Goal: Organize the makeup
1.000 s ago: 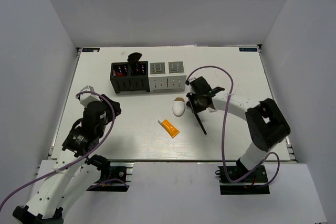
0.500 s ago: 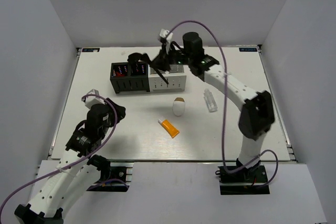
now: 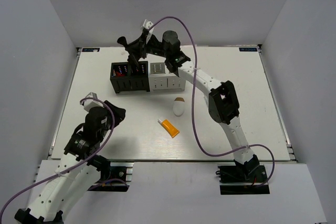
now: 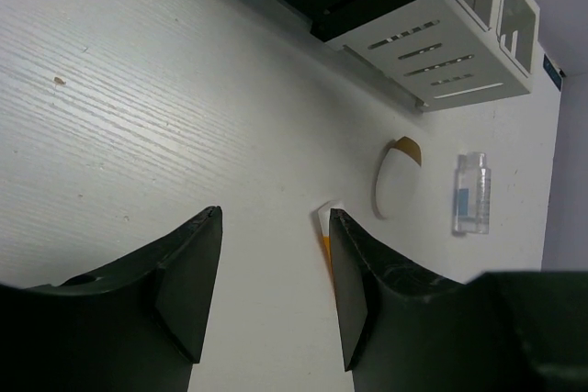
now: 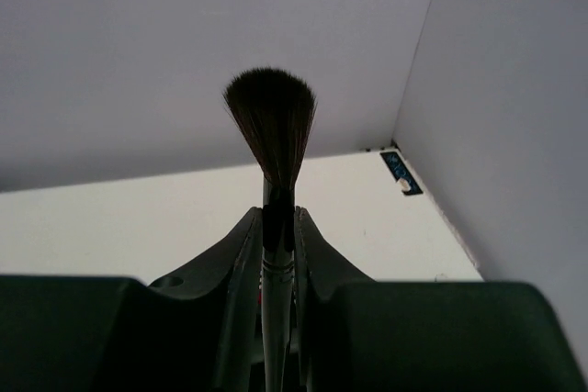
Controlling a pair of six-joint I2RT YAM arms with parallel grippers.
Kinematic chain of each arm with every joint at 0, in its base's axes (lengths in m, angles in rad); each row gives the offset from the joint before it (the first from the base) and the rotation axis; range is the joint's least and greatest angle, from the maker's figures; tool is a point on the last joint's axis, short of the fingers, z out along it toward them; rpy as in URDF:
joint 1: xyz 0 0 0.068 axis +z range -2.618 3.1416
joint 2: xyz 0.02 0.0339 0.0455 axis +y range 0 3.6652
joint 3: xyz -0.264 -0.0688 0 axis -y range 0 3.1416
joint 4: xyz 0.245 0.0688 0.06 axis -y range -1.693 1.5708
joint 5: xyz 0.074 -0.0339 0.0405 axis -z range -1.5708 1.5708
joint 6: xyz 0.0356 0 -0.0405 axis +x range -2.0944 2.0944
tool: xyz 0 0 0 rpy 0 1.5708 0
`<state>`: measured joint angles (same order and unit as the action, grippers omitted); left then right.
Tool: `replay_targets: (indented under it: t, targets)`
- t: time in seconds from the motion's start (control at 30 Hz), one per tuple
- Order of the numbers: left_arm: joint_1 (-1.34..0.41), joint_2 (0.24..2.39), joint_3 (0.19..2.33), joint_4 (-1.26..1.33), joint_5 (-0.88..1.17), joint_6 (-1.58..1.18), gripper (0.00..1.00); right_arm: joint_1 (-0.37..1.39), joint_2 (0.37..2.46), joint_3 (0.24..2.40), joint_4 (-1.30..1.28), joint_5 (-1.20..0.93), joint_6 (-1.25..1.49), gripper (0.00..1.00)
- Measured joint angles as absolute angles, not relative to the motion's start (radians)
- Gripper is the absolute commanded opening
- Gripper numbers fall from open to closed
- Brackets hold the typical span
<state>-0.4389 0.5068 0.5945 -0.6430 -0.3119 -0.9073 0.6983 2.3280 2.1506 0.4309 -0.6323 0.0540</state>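
Note:
My right gripper is shut on a black-handled brush and holds it above the back of the black compartment box. In the right wrist view the brush stands upright between the fingers, bristles up. A red object lies in the black box. A white egg-shaped sponge and an orange tube with a white cap lie on the table. My left gripper is open and empty, low over the table. Its view shows the sponge, the tube and a small clear bottle.
A white compartment box stands against the right side of the black one; it also shows in the left wrist view. My right arm stretches across the table's right half and hides the bottle from above. White walls enclose the table.
My right gripper lifted the brush from the table near the sponge and carried it back and left, to above the black box. The left arm barely moved.

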Motion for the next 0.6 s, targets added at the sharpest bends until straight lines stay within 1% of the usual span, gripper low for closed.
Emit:
replay_targets:
  t: [0.17,0.27,0.37,0.4,0.43,0.47,0.5,0.53,0.57,0.6]
  targets:
    - [-0.439,0.566,0.590,-0.612,-0.275,-0.907,0.61,0.716,2.358,2.159,0.506,-0.570,0.076,0.00]
    - [-0.439,0.608,0.588,-0.582,-0.248,-0.906,0.61,0.717,2.359,2.119,0.532,-0.537,0.080,0.00]
    - [-0.439,0.641,0.588,-0.550,-0.223,-0.902,0.62,0.712,2.360,2.064,0.535,-0.513,0.080,0.15]
    - [-0.439,0.650,0.589,-0.541,-0.217,-0.899,0.62,0.710,2.362,2.049,0.533,-0.508,0.079,0.35]
    - [-0.439,0.658,0.589,-0.534,-0.210,-0.897,0.65,0.707,2.365,2.038,0.529,-0.504,0.078,0.45]
    - [-0.439,0.664,0.589,-0.529,-0.203,-0.894,0.66,0.707,2.369,2.029,0.524,-0.502,0.075,0.53]
    - [-0.439,0.670,0.590,-0.524,-0.197,-0.891,0.66,0.706,2.372,2.025,0.522,-0.500,0.077,0.57]
    - [-0.439,0.675,0.591,-0.518,-0.191,-0.890,0.66,0.704,2.374,2.020,0.519,-0.499,0.076,0.64]
    - [-0.439,0.680,0.595,-0.512,-0.183,-0.888,0.69,0.702,2.375,2.015,0.517,-0.500,0.075,0.67]
    - [-0.439,0.689,0.599,-0.506,-0.174,-0.884,0.70,0.700,2.375,2.013,0.515,-0.500,0.074,0.68]
